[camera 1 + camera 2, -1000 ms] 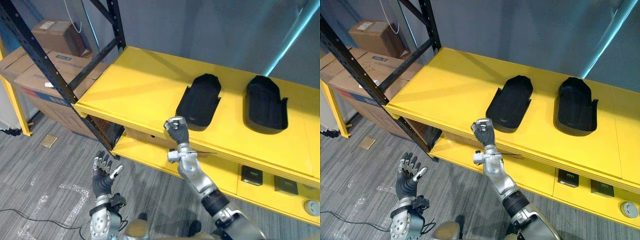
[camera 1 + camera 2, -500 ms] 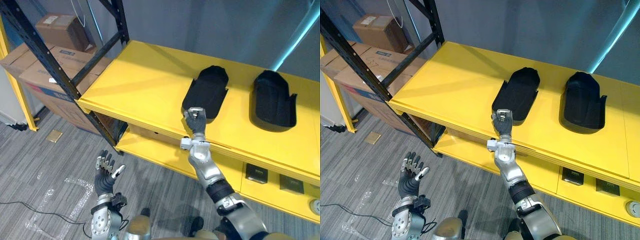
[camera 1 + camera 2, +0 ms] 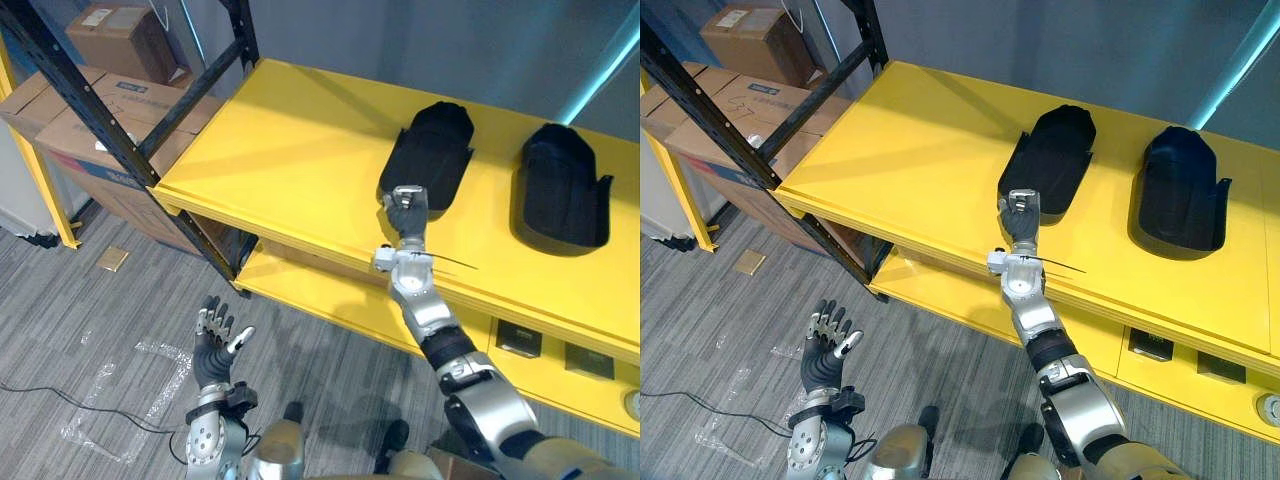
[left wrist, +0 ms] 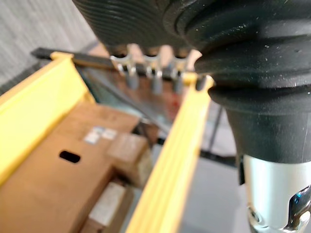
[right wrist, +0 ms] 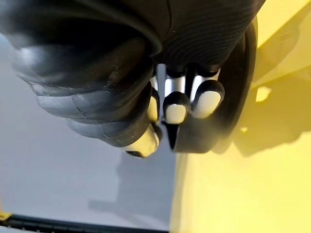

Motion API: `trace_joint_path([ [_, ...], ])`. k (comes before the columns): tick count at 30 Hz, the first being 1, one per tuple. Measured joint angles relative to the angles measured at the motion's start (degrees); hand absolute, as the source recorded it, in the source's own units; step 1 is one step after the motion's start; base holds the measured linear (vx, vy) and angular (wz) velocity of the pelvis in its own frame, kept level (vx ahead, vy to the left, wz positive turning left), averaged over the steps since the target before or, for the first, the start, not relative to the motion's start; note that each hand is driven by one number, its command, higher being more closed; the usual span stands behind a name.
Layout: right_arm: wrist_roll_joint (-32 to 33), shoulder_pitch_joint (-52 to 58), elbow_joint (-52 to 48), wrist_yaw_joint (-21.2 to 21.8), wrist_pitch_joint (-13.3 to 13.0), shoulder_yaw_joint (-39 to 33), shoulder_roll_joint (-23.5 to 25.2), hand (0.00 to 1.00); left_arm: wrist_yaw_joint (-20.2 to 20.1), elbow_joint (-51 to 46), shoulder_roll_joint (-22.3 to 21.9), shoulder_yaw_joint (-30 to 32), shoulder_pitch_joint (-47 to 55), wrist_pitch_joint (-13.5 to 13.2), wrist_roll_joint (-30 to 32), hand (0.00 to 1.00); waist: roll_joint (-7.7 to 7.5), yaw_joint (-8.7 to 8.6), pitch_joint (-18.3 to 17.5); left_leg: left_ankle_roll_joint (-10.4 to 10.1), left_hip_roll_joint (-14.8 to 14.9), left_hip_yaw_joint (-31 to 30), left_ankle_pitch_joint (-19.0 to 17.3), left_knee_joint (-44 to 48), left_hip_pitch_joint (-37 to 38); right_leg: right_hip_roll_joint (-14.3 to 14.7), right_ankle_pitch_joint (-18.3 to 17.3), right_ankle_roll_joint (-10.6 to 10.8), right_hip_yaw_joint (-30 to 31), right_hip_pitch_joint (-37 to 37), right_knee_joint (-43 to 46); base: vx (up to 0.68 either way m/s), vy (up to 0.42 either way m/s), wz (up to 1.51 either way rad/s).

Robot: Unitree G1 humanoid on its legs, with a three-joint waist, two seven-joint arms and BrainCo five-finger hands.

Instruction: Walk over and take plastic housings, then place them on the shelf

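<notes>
— Counting the housings, how many do you get?
— Two, both black, lying apart on the top of the yellow shelf (image 3: 290, 160): one housing (image 3: 432, 150) at one o'clock, the other housing (image 3: 562, 190) at two o'clock.
— And the hands?
— Two as well. The right hand (image 3: 405, 210) is raised at the shelf's front edge, at the six o'clock end of the one o'clock piece. Its fingers are curled in, gripping nothing (whether it touches the plastic, I cannot tell). The left hand (image 3: 213, 345) hangs low over the carpet at seven o'clock, fingers straight and spread.
— Anything else?
— Cardboard boxes (image 3: 115, 30) at ten o'clock, at least two.
</notes>
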Motion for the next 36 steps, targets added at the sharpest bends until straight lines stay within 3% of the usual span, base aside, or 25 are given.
trace_joint_path([
  [9,-2.7,0.0,1.4,0.0,0.3,0.5,-0.4,1.0,-0.4,0.0,0.0,-0.4,-0.3,0.0,0.0,0.0,0.23,-0.07,0.3,0.0,0.3,0.4,0.0,-0.3,0.1,0.1,-0.2,0.1,0.2,-0.2,0.1,0.0,0.002,-0.01],
  [12,-2.5,2.2,-5.7,0.1,0.0,2.0,-0.4,1.0,-0.9,0.0,0.0,-0.3,-1.0,-0.3,0.0,0.0,0.21,-0.24,0.3,-0.1,0.9,1.5,0.0,-0.5,0.5,0.3,-0.1,0.1,0.7,-0.3,-0.2,0.03,0.003,-0.13],
  [13,-2.5,5.3,-13.1,0.6,0.0,3.1,-0.1,0.0,-1.4,0.0,-0.2,-0.4,-1.2,-1.0,0.1,0.0,0.07,-0.29,0.2,-0.1,1.1,2.7,0.0,-1.2,1.7,0.4,-0.1,0.1,1.7,-0.5,-0.2,0.09,0.022,-0.4],
  [16,-2.0,16.9,-34.7,4.6,0.0,6.3,0.2,0.0,-2.0,-1.8,-0.3,-0.5,-0.7,-2.4,0.5,0.0,-0.74,-2.72,-0.2,-0.1,1.4,7.4,-0.1,-1.4,2.6,0.3,-0.1,0.1,3.9,-1.0,-0.4,0.07,0.044,-0.46],
  [17,-2.0,24.0,-43.7,6.7,0.3,6.4,0.1,0.0,-1.9,-4.2,-0.2,-0.6,-1.0,-2.4,0.6,0.0,-1.72,-4.06,-0.8,-0.2,1.6,9.9,-0.2,-2.2,3.8,0.5,0.0,0.2,6.3,-1.7,-0.4,0.04,0.032,-0.54],
  [18,-2.0,25.6,-45.3,6.7,0.3,6.2,0.0,0.0,-1.9,-4.5,-0.2,-0.6,-1.2,-2.4,0.6,0.0,-1.92,-4.3,-0.9,-0.2,1.6,10.4,-0.3,-2.2,4.1,0.5,0.0,0.2,6.7,-1.7,-0.4,0.05,0.033,-0.76],
  [20,-1.9,37.0,-54.9,7.8,0.5,1.8,-0.4,0.0,-1.5,-7.6,0.0,-0.9,-2.4,-2.5,1.3,0.0,-3.25,-6.53,-1.9,-0.2,2.3,14.6,-2.0,-2.0,6.4,1.3,0.2,0.4,10.9,-1.9,-0.4,0.03,0.039,-0.88],
  [21,-2.0,39.4,-56.3,7.9,0.5,0.2,-0.5,0.0,-1.4,-7.7,0.0,-1.0,-2.9,-2.5,1.5,0.0,-3.58,-6.95,-2.3,-0.2,2.4,15.9,-2.4,-1.9,6.8,1.4,0.2,0.4,12.0,-2.1,-0.4,0.02,0.049,-1.05],
  [24,-1.7,49.5,-58.5,7.9,0.6,-7.8,-0.4,0.0,-1.2,-7.9,0.2,-1.3,-4.8,-2.5,2.8,0.0,-4.95,-10.37,-5.1,-0.5,3.3,21.9,-4.6,-1.8,8.9,2.6,1.0,0.6,17.5,-3.4,-1.2,0.02,0.042,-0.97],
  [26,-0.1,55.3,-59.0,7.9,0.6,-11.5,-0.4,0.0,-1.2,-9.0,0.2,-3.2,-5.3,-2.4,3.0,0.0,-5.03,-11.85,-6.7,-0.5,3.4,25.4,-5.3,-1.7,9.5,3.6,2.2,0.7,21.1,-4.7,-2.3,0.04,0.019,-1.03],
  [31,1.7,66.5,-60.1,7.3,0.6,-15.1,1.2,0.0,-0.9,-10.4,0.2,-8.7,-9.1,-1.8,2.9,0.0,-3.3,-17.27,-7.6,-0.8,3.4,34.3,-7.3,-0.7,11.7,5.6,4.6,0.9,29.6,-7.2,-3.8,-0.01,0.011,-0.88],
  [36,9.1,71.9,-60.1,7.5,-0.2,-19.0,3.3,0.0,0.3,-8.9,0.2,-13.2,-11.8,0.1,2.7,0.0,-2.41,-20.71,-8.2,-0.9,3.8,39.0,-8.3,-0.2,13.1,7.1,5.7,1.0,34.4,-8.7,-3.9,-0.07,-0.029,-0.59],
])
